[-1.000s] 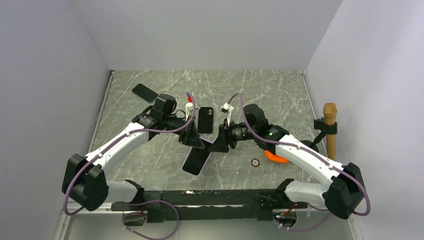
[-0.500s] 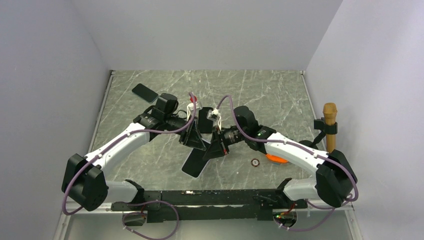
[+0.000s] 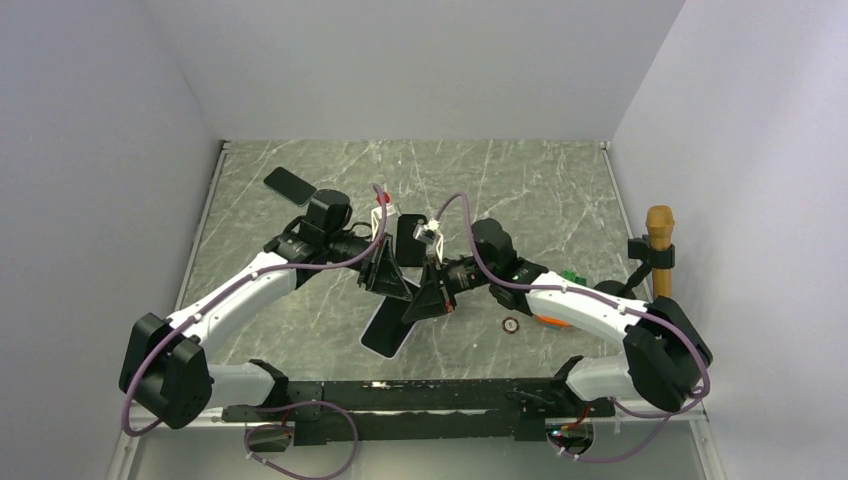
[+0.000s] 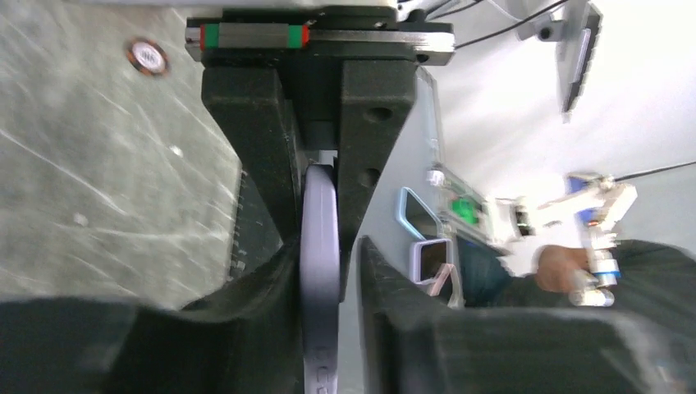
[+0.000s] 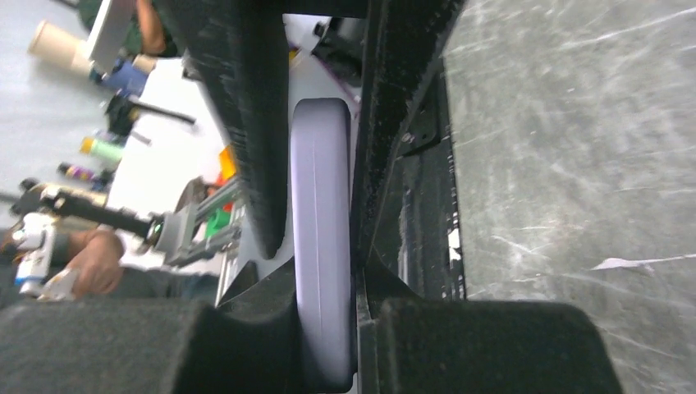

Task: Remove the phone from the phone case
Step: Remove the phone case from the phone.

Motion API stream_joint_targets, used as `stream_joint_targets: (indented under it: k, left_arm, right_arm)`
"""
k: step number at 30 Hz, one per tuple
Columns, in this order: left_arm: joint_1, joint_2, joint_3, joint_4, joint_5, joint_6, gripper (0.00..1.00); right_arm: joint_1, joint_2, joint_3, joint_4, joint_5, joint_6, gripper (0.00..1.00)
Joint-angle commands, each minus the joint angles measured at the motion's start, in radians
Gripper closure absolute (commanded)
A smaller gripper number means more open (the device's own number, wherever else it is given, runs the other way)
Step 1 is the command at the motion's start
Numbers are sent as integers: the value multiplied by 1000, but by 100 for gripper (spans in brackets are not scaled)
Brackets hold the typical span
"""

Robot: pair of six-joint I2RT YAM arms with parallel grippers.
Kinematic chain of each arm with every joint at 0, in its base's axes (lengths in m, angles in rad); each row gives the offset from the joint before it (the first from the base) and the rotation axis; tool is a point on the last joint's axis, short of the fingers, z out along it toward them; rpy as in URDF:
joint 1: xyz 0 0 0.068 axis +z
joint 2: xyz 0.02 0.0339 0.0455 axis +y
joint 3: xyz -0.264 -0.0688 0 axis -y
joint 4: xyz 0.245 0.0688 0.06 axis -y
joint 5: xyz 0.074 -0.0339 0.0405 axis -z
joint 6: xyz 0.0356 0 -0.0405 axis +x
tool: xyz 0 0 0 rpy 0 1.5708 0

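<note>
The phone in its lavender case (image 3: 390, 325) is held tilted above the table, near the middle front. My left gripper (image 3: 385, 275) is opening around its far edge and my right gripper (image 3: 425, 297) is shut on it from the right. In the left wrist view the case's lavender edge (image 4: 320, 271) runs between my left gripper's (image 4: 324, 254) fingers, with the right gripper clamped on it further along. In the right wrist view the same edge (image 5: 322, 222) sits in my right gripper (image 5: 324, 279). I cannot tell the phone apart from the case.
A black phone (image 3: 290, 184) lies at the back left. Another black phone or case (image 3: 410, 240) lies just behind the grippers. A small round disc (image 3: 511, 324) and an orange object (image 3: 548, 320) lie under the right arm. A wooden pestle (image 3: 659, 250) stands clamped at the right edge.
My right arm has swung left and in, and its gripper now sits on the cased phone beside the left gripper. The phone has shifted slightly toward the near edge.
</note>
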Motion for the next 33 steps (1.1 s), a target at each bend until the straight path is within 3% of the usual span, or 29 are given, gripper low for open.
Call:
stream_joint_targets:
  k: [1,2,4,6,9,14,18,20,25,28,29,33]
  left_arm:
    - [-4,-97,54,154,-38,-24,53]
    - [11,-114,54,145,-87,-33,39]
    - [55,-161,44,126,-200,-59,23]
    - [101,-210,9,124,-322,-124,13]
    - [137,-265,-79,198,-396,-220,10]
    - [132,-252,-207,447,-308,-363,10]
    - [107,-218,-227,553,-261,-416,11]
    - [66,-199,-225,639,-225,-444,21]
    - [13,-149,-193,630,-184,-431,72]
    - [12,-148,-200,676,-175,-458,95]
    - [12,-149,-204,699,-177,-481,100]
    - [11,-141,-222,827,-169,-576,100]
  right_arm:
    - [-28,-103,-55,176,151,36,100]
    - [-49,-131,-76,192,167,58,100]
    - [-95,-196,-109,206,187,96,100]
    - [-148,-261,-133,207,196,134,100]
    - [-222,-338,-149,214,178,186,100]
    - [-247,-348,-125,284,86,276,100]
    - [-249,-328,-111,328,58,316,100]
    - [-250,-320,-112,346,63,334,100]
    - [-249,-307,-140,500,114,438,100]
    - [-249,-293,-166,579,175,504,100]
    - [-249,-286,-175,612,186,523,94]
    - [-247,-251,-184,686,205,578,75]
